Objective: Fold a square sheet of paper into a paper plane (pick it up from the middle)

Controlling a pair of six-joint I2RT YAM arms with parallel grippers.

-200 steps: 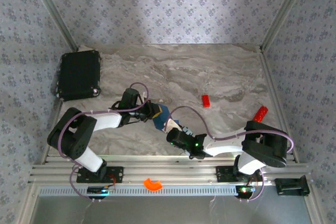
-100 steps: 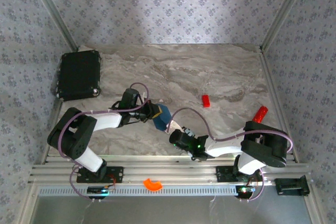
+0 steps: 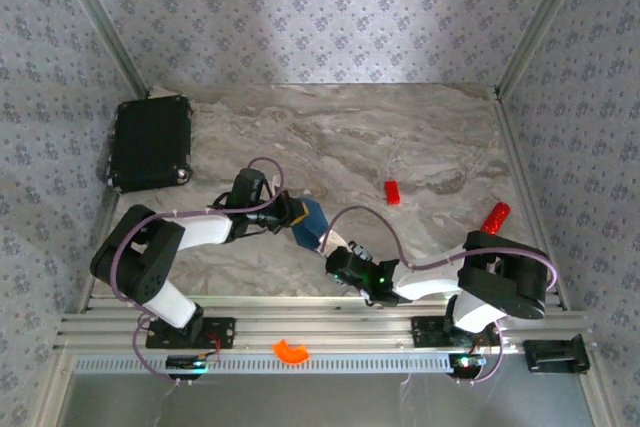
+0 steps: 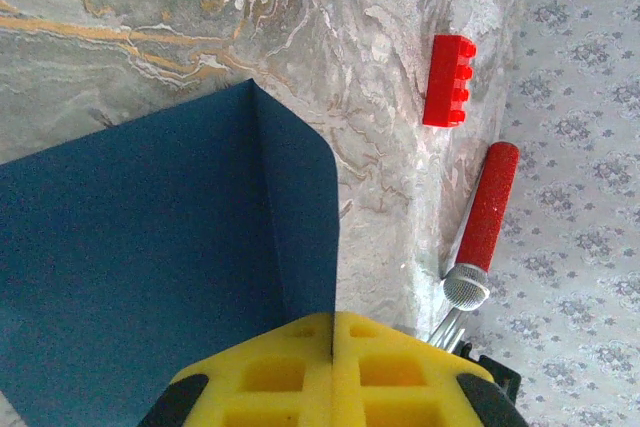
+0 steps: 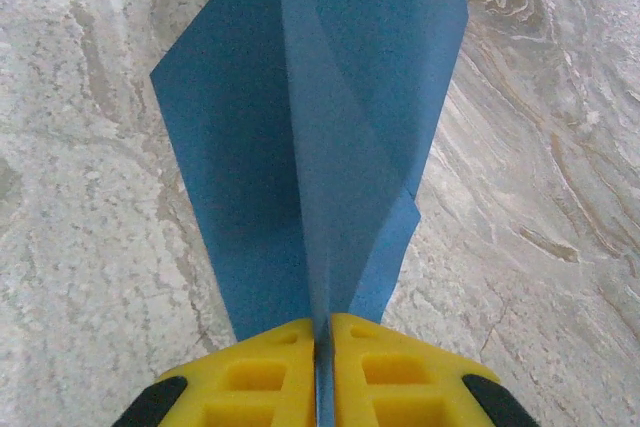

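In the left wrist view the square sheet of paper (image 4: 150,267) runs off the left and bottom edges, its near edge lost in the seam of the left gripper (image 4: 332,352). Right of the sheet, the red-handled tool (image 4: 488,207) has its metal end clear of that gripper. In the right wrist view the sheet's far tip is cropped, its near end pinched inside the right gripper (image 5: 322,357). From above, the sheet's outline is too small to read

A robot test cell in a lab; a marble-patterned bench (image 3: 400,137) boxed in by floral-patterned panels (image 3: 300,7) on aluminium posts (image 3: 100,22); left arm (image 3: 140,257) and right arm (image 3: 500,282) bolted to an extrusion rail (image 3: 330,325).
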